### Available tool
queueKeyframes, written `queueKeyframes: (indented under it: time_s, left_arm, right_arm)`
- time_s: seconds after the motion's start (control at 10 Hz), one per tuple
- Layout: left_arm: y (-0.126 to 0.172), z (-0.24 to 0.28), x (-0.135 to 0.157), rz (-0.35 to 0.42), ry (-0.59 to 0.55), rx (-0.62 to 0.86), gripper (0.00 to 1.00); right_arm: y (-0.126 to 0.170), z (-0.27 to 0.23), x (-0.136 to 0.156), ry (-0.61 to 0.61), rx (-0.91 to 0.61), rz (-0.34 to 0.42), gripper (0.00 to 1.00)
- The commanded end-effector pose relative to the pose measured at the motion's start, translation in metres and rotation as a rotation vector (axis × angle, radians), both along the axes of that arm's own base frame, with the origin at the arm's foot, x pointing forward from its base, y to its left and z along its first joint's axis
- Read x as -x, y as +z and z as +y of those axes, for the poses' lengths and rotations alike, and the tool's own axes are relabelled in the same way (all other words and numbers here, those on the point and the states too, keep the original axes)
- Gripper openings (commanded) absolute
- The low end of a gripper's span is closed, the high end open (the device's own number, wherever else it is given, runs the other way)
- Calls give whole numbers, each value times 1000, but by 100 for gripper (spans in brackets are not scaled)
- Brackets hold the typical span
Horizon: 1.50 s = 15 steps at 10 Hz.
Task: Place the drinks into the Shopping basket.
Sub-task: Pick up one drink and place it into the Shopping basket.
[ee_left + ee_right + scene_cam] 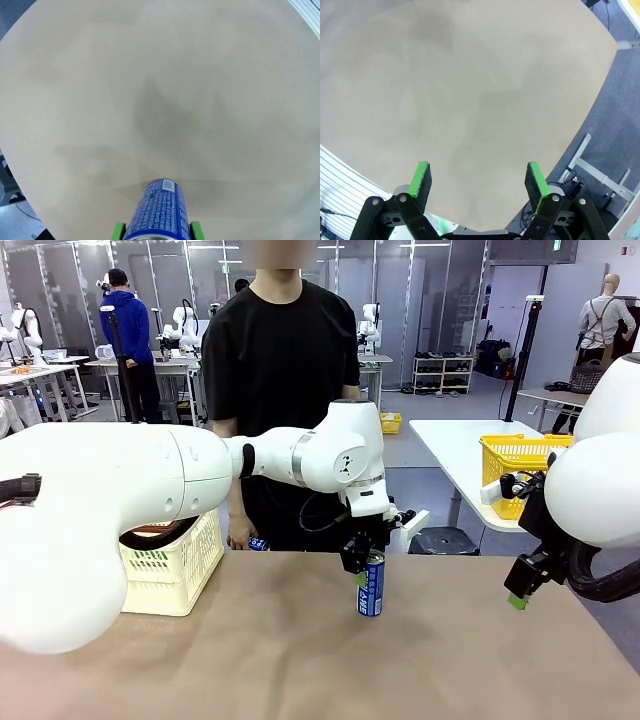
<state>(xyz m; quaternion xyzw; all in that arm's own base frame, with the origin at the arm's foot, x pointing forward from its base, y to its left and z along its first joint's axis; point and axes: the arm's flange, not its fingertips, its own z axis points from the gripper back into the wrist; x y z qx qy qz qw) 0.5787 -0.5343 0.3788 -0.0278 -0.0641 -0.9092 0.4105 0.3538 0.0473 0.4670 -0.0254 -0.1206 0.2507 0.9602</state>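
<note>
A slim blue can (371, 585) with white lettering stands upright on the tan table (300, 660), near the middle of its far edge. My left gripper (362, 560) comes down on the can's top and is shut on it. In the left wrist view the can (157, 212) sits between the two green pads (118, 231). The cream-white Shopping basket (178, 565) stands at the table's far left, partly hidden behind my left arm. My right gripper (520, 590) hangs over the table's right side; in its wrist view it (479, 172) is open over bare table with nothing between the fingers.
A person in a black shirt (280, 360) stands at the far edge, one hand low beside the basket with a small blue object (258, 543). A yellow mesh basket (520, 455) sits on a white table behind at the right.
</note>
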Motion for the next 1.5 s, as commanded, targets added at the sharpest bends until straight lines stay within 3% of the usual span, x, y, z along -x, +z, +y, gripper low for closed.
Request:
queueKeyframes:
  time_s: [0.0,0.3,0.4,0.9,1.4]
  left_arm:
    - [10,-16,-13,27,27,-8,44]
    - [16,-18,-8,47,37,-11,16]
    - [26,-18,-5,84,54,-17,11]
    - [103,24,17,31,42,-2,11]
    - [195,129,35,-54,198,-24,11]
  right_arm:
    - [0,0,1,1,0,4,94]
    - [0,0,1,1,0,4,94]
    - [0,0,1,1,0,4,94]
    - [0,0,1,1,0,4,94]
    - [0,0,1,1,0,4,94]
